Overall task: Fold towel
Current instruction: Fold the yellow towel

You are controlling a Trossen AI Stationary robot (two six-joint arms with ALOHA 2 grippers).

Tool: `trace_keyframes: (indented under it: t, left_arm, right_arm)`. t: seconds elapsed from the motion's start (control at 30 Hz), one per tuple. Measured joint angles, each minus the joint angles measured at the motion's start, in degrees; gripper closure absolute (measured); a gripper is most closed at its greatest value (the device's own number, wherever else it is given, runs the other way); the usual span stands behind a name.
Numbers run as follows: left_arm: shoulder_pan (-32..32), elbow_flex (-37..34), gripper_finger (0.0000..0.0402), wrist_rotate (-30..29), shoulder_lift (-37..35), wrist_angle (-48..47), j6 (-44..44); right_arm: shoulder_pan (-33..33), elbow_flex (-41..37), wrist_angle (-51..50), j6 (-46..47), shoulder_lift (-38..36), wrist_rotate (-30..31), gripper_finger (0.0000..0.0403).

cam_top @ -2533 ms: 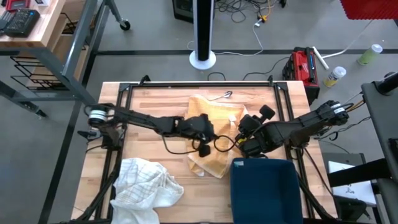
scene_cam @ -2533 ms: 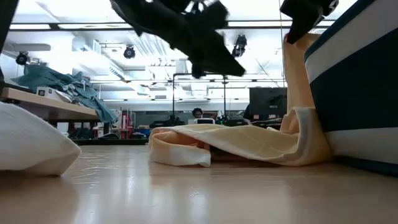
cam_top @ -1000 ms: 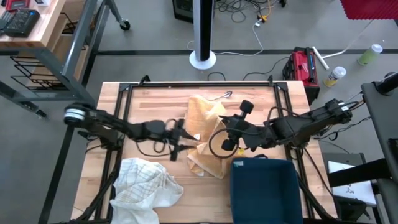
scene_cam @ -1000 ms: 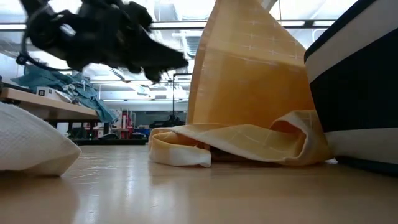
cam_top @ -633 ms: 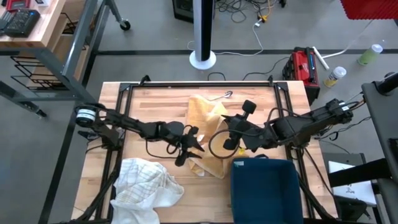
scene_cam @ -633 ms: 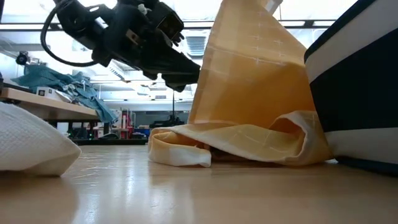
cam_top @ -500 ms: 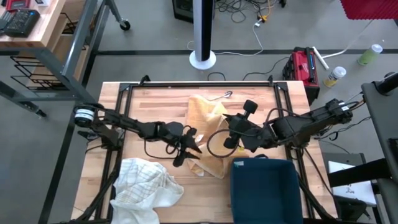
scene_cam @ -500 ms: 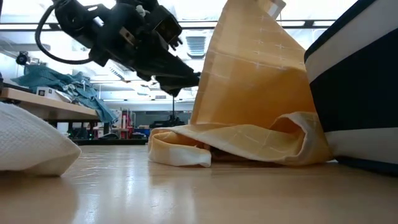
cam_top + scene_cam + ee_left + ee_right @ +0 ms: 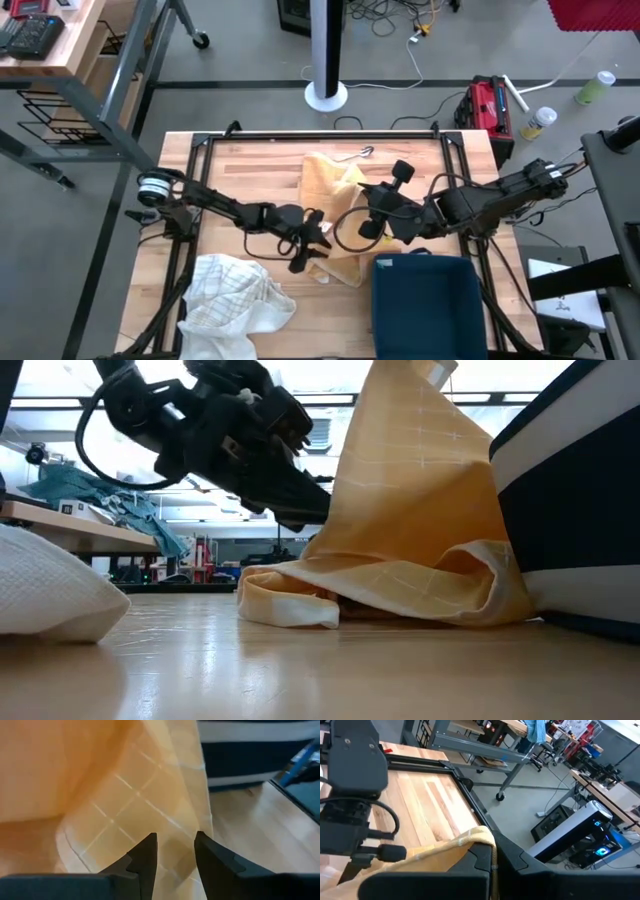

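both grippers at yellow towel (image 9: 335, 225): right clamped holding it up, left jaws apart.

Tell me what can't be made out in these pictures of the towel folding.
- Left gripper: left wrist view shows cloth of the yellow towel between the fingers, but not whether they pinch it yet.
- Right gripper: its grip point is covered by towel cloth in the right wrist view.
- Low view: the towel's top edge is cut off.

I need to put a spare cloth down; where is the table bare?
Bare wood lies along the table's far-left stretch, behind the left arm. The near side is crowded: white towel, yellow towel, dark blue folded stack.
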Motion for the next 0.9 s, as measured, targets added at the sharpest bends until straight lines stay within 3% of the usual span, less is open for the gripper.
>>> trace_keyframes:
  t: [0.27, 0.57, 0.9]
  left_arm:
    - [-0.13, 0.04, 0.0286, 1.2, -4.68, -12.27, -4.14]
    - [-0.28, -1.89, 0.0247, 0.74, -8.24, -9.6, -6.03]
    - [-2.84, 0.03, 0.0205, -2.54, -1.6, -3.53, -6.98]
  right_arm:
    - [-0.01, -0.71, -0.27, 0.38, 0.0, 0.05, 0.0403]
    - [-0.67, -1.88, -0.27, 1.19, 0.0, 0.2, 0.0403]
    - [-2.18, -1.97, -0.3, 1.82, 0.0, 0.14, 0.0403]
